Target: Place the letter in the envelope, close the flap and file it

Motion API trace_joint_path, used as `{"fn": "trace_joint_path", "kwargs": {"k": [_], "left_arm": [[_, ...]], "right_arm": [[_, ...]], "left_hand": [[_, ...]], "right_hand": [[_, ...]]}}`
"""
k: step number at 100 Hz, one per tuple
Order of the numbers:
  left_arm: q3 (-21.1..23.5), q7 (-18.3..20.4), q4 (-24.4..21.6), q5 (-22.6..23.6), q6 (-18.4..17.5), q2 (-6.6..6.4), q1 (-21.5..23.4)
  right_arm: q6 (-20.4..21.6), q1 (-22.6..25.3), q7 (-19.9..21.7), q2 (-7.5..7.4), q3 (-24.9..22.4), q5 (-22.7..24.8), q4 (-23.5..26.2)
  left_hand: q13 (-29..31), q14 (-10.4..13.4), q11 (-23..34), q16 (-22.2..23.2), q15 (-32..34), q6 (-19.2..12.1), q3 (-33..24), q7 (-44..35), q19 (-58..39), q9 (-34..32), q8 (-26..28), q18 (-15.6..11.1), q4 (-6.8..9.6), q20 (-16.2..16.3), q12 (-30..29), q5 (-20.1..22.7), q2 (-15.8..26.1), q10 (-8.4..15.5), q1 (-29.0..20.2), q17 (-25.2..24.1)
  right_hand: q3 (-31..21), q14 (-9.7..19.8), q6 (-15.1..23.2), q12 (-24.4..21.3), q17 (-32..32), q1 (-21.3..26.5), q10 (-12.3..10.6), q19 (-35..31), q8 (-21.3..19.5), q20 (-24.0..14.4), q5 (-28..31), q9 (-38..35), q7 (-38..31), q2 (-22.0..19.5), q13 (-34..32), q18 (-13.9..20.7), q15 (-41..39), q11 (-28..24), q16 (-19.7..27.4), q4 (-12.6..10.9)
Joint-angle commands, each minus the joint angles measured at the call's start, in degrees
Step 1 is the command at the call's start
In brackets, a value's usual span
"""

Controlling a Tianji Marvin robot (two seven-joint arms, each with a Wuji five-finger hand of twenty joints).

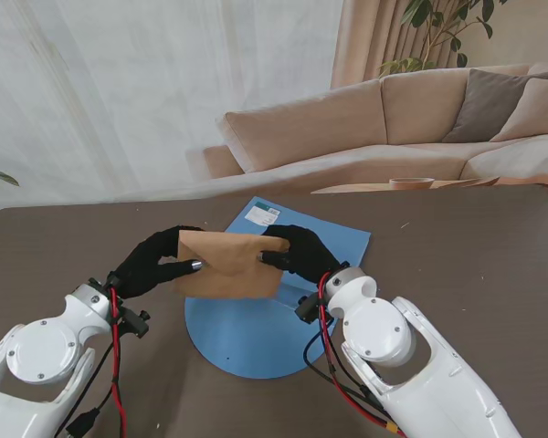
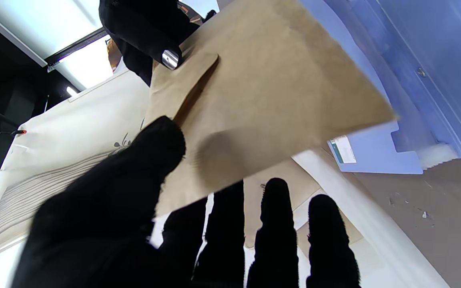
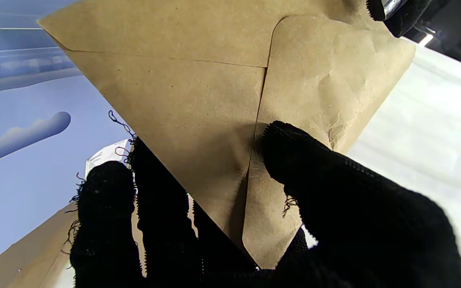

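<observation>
A brown kraft envelope [image 1: 230, 265] hangs in the air over the blue file holder [image 1: 256, 342], held by my black-gloved right hand alone. My left hand [image 1: 151, 263] is open around its left edge, thumb off the near face and fingers behind. My right hand [image 1: 297, 253] pinches the right edge, thumb on the near face and fingers behind. In the left wrist view the envelope [image 2: 262, 100] is clear of my thumb [image 2: 150, 160]. In the right wrist view the envelope [image 3: 214, 100] shows its back seams with the flap lying flat, and my thumb [image 3: 294, 152] presses on it. No letter shows outside the envelope.
The blue file holder has a round base near me and an upright back panel [image 1: 338, 242] with a white label [image 1: 263, 216]. Around it lies the brown table [image 1: 475, 265]. A beige sofa [image 1: 393, 128] and white curtain stand beyond the table's far edge.
</observation>
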State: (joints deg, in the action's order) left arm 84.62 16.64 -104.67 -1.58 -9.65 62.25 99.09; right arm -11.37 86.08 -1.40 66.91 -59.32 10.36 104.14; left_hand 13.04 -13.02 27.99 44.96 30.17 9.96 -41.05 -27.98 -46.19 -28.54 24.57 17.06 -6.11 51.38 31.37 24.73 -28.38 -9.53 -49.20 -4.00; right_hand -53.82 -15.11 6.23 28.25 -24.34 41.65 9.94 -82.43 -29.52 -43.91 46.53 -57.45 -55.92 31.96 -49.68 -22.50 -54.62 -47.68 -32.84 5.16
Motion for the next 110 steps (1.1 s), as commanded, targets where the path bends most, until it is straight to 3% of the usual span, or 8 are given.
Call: {"fn": "trace_joint_path", "kwargs": {"k": [1, 21, 40, 46, 70, 80, 88, 110], "left_arm": [[0.3, 1.8, 0.0, -1.1, 0.4, -0.02, 0.1], [0.2, 2.0, -0.5, -3.0, 0.8, 0.08, 0.4], [-0.8, -0.7, -1.9, -2.7, 3.0, 0.71, 0.8], [-1.2, -1.8, -2.1, -2.4, 3.8, 0.96, 0.9], [-1.8, -4.1, -2.7, -2.8, 5.5, 1.58, 1.1], [-1.8, -5.4, -2.7, -2.8, 5.3, 1.85, 1.2], [-1.8, -7.2, -2.3, -1.3, 4.5, 2.11, 1.0], [-1.4, -11.2, 0.0, 2.9, 1.0, 2.62, 0.7]], "right_arm": [[-0.1, 0.4, 0.8, 0.05, 0.2, -0.3, 0.3], [0.5, 0.0, 1.0, -0.15, 1.2, 1.6, 0.1], [1.4, -1.3, 1.2, -0.25, 2.8, 3.3, -0.8], [1.6, -1.6, 1.2, -0.23, 3.2, 3.2, -1.0], [1.9, -2.5, 1.4, -0.20, 4.0, 3.4, -1.6], [2.5, -2.2, 2.2, -0.51, 3.7, 3.4, -1.4], [3.0, -1.8, 3.3, -0.92, 3.1, 4.0, -0.9], [3.2, 0.7, 2.0, -1.06, 0.9, 6.2, 1.5]], "left_hand": [[-1.5, 2.1, -0.9, -0.8, -1.2, -0.1, -0.6, 2.2, 1.7, 2.2, -1.2, -2.0, 1.00, -0.2, -1.1, -2.1, -2.9, 1.9, 2.4, -0.8], [-0.3, 1.7, -0.2, -0.3, -1.5, 0.3, 0.5, 2.6, 3.6, 0.6, -1.7, -1.8, 0.27, 0.5, -0.9, -0.2, -3.7, 1.3, 6.1, -0.5], [2.8, 0.2, 2.5, 0.9, 0.2, -2.1, 0.0, -2.3, 3.8, -4.5, 0.5, -0.8, 0.27, 2.1, 0.9, 11.2, -1.6, 1.5, 5.2, 1.1], [4.5, -0.5, 3.3, 1.7, 1.8, -3.2, 5.1, -4.4, 3.2, -7.5, 2.4, -0.4, -2.37, 3.6, 1.6, 14.6, -1.0, 1.6, -0.3, 2.0], [16.9, -5.8, -2.6, 3.4, 12.9, -3.0, 14.2, -15.6, -7.1, -28.0, 0.2, 2.9, 0.41, 3.1, 12.6, 25.0, 5.8, -2.9, -16.0, 6.1], [19.7, -7.2, -1.1, 3.1, 15.3, -2.9, 14.8, -15.7, -10.8, -29.6, 1.8, 3.9, 0.68, 2.2, 10.6, 25.0, 6.3, -4.3, -17.6, 7.6], [20.5, -7.6, -0.2, 2.8, 16.2, -2.3, 14.9, -15.8, -12.2, -30.0, 2.6, 4.2, 0.81, 1.5, 10.0, 24.9, 6.4, -4.9, -18.1, 8.1], [20.2, -7.7, 0.2, 2.8, 16.8, -2.1, 15.2, -15.9, -13.2, -29.5, 3.4, 4.0, 0.76, 1.1, 10.2, 24.3, 6.8, -4.8, -18.3, 8.1]], "right_hand": [[-2.7, -0.6, 2.8, 0.7, -0.5, 2.5, -0.1, -2.4, -2.9, -0.9, 1.7, -1.7, -3.4, -0.8, -2.1, -0.5, -1.7, -1.5, -1.0, -0.9], [-2.7, -0.6, 2.6, 0.8, -0.6, 2.5, 0.0, -2.8, -3.4, -1.0, 1.7, -1.7, -3.3, -0.8, -2.2, -0.4, -2.2, -1.8, -1.0, -0.9], [-2.8, -0.4, 2.8, 0.8, -0.9, 2.4, -0.3, -3.0, -3.7, -0.9, 1.7, -1.8, -3.1, -0.8, -2.5, -0.3, -2.3, -1.9, -1.0, -0.9], [-2.8, -0.4, 2.8, 0.7, -0.9, 2.4, -0.2, -3.0, -3.8, -0.9, 1.7, -1.7, -3.1, -0.9, -2.4, -0.3, -2.3, -1.9, -1.0, -0.9], [-2.2, -0.3, 2.1, 0.0, -0.7, 1.9, -0.6, -2.9, -2.6, -0.7, 1.2, -1.4, -1.7, -1.1, -2.0, -0.1, -1.7, -1.0, -0.6, -0.6], [-0.4, 1.2, -1.6, -3.1, 4.6, -6.4, -2.1, 2.6, 8.7, 1.5, -7.4, 6.3, 6.6, 0.9, 4.8, 1.2, 8.2, 5.7, 2.9, -0.2], [3.2, 2.6, -3.2, -6.8, 11.2, -15.1, -3.5, 9.6, 3.0, 3.1, -12.8, 17.0, 26.6, -1.9, 13.7, 2.6, 18.5, 11.1, 5.4, -2.8], [10.4, 5.6, -2.2, -9.2, 19.1, -20.1, -5.7, 20.2, 6.4, 4.4, -25.3, 31.1, 28.9, -2.9, 24.6, 4.9, 28.4, 13.8, 8.6, -1.9]]}}
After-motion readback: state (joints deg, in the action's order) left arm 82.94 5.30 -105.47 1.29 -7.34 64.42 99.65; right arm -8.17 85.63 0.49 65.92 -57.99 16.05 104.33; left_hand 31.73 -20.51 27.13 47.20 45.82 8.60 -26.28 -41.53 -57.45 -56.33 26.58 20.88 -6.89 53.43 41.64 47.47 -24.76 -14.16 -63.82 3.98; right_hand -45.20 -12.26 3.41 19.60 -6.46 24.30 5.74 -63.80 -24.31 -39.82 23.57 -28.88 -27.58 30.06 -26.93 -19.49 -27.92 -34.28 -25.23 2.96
